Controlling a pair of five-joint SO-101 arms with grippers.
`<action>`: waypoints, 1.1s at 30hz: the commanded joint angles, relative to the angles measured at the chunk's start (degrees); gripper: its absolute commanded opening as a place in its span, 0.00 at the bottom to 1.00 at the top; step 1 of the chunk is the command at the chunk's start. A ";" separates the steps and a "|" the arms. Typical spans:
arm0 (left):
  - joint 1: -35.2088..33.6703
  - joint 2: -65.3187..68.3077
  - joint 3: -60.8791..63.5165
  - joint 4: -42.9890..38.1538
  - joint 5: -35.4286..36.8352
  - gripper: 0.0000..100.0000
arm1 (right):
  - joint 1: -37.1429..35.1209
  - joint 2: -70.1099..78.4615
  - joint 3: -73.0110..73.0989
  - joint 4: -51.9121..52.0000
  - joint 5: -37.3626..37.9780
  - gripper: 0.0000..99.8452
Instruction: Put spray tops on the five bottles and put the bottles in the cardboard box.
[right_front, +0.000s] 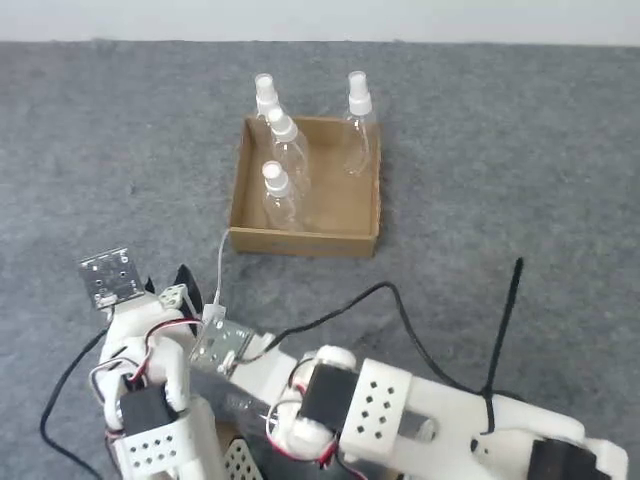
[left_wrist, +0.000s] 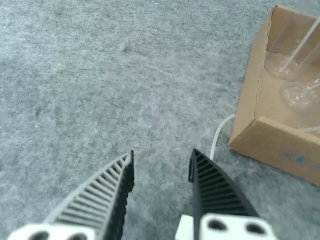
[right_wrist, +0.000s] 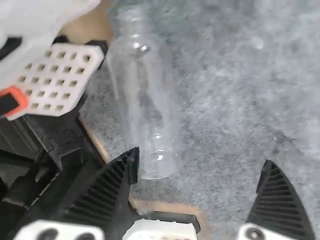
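Black ribbed fingers of the right claw (right_wrist: 202, 156) gape wide and hold nothing. Just beside one finger, off the gap's middle, lies the base of the clear plastic bottle without a top (right_wrist: 145, 110), on its side on the grey carpeted counter (right_wrist: 240, 75), its long axis running away from the claw. That arm is likely the nearer. Left claw (left_wrist: 162, 151) is partly open, empty, a white spray top (left_wrist: 185, 227) beside one finger. Four topped clear bottles (right_front: 290, 160) stand in the brown cardboard box (right_front: 300, 242).
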 joint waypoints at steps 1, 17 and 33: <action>-3.43 -0.97 -0.57 -4.22 0.00 0.17 | -3.56 -2.68 -0.09 0.40 -1.05 0.32; -5.19 -0.97 -0.57 -5.80 0.09 0.17 | -4.09 -1.98 0.09 -1.19 -4.92 0.32; -18.55 -0.97 -0.57 -13.54 7.74 0.17 | -6.11 -1.98 12.22 -15.96 -5.63 0.32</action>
